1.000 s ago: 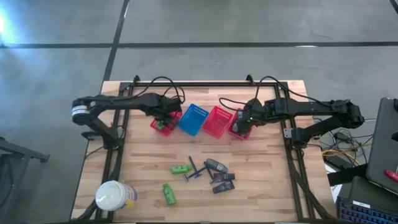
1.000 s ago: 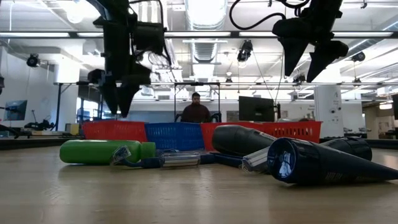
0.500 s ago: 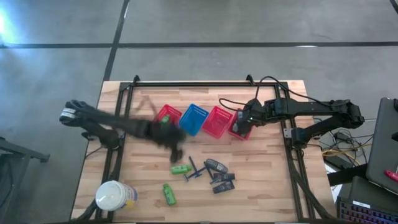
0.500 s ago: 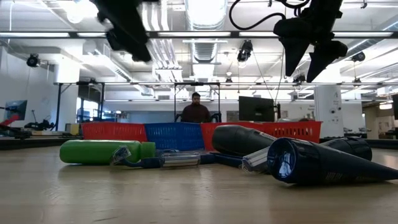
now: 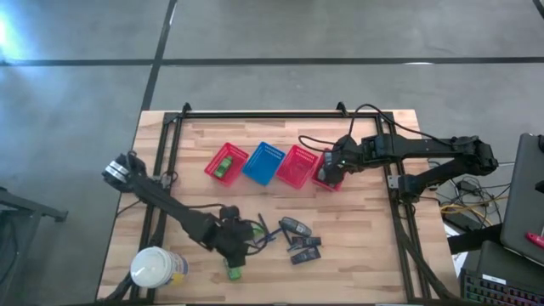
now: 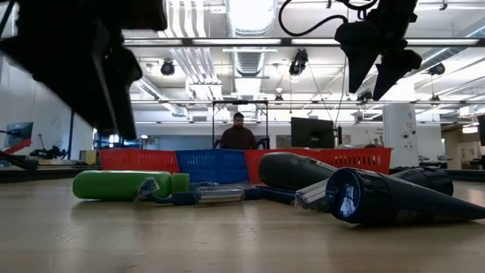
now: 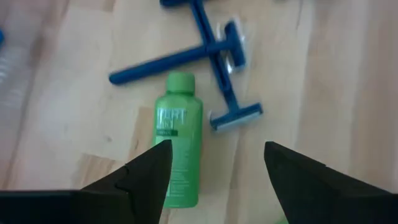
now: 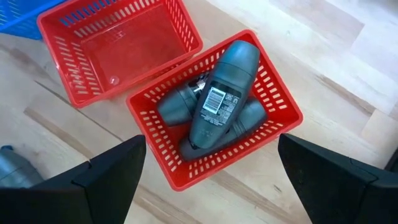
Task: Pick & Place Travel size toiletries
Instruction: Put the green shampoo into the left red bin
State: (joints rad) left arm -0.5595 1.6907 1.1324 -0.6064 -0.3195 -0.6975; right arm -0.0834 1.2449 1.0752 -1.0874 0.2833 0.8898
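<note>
**Hovering my left hand over a green bottle while the right waits above the far basket**

Starting at the worktop's left, I see the large white jar [image 5: 155, 267] in the near left corner. My left hand [image 5: 234, 248] is low near the front edge, its fingers [image 7: 149, 174] spread apart and holding nothing. Between them, in the wrist view, lies a green bottle [image 7: 179, 138] flat on the wood, cap pointing away from the hand, with two blue razors [image 7: 214, 68] crossed just beyond the cap. A second green bottle [image 5: 232, 273] lies just nearer the front edge, partly hidden under the arm in the high view.

Just right of the razors sits a cluster of dark grey containers and black packets [image 5: 299, 242], lying loose and touching one another.

Along the back half of the worktop runs a row of four baskets: a red basket [image 5: 225, 162] with something green inside, a blue basket [image 5: 264, 163], an empty red basket [image 8: 121, 46], and a right-most red basket [image 8: 273, 102] holding three dark grey containers [image 8: 221, 99] piled together, one lying across the other two.

My right hand [image 5: 330, 170] hangs over that last basket, fingers [image 8: 112, 171] wide apart and empty.

In the low view a person [image 6: 239, 133] sits behind the baskets.
</note>
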